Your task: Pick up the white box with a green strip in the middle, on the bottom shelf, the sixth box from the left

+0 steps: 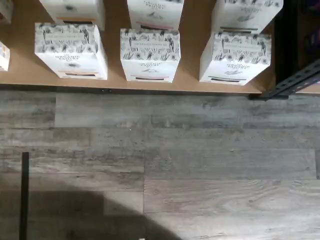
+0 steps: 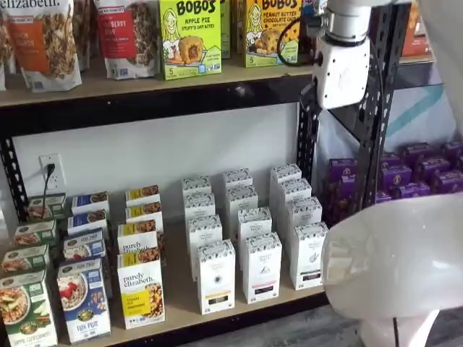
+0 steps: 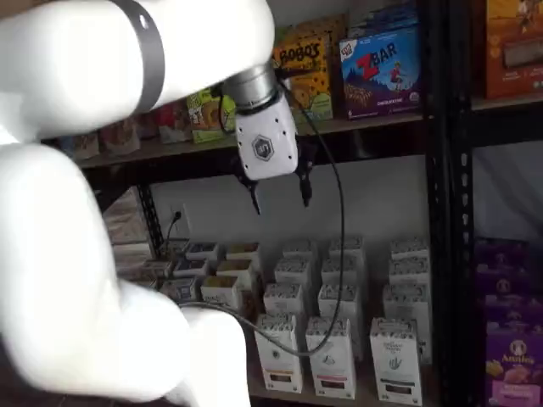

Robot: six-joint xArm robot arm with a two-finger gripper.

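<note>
White arm bulked closest to the lens; gripper hung high before the upper shelf, black fingers spread with a clear gap; white box stood untouched, front right of the bottom shelf

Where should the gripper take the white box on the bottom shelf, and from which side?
Probably from above: the white box stands upright at the bottom shelf edge, rightmost front carton, another right behind. Close the open gripper across its narrow side faces near the speckled top.
</note>
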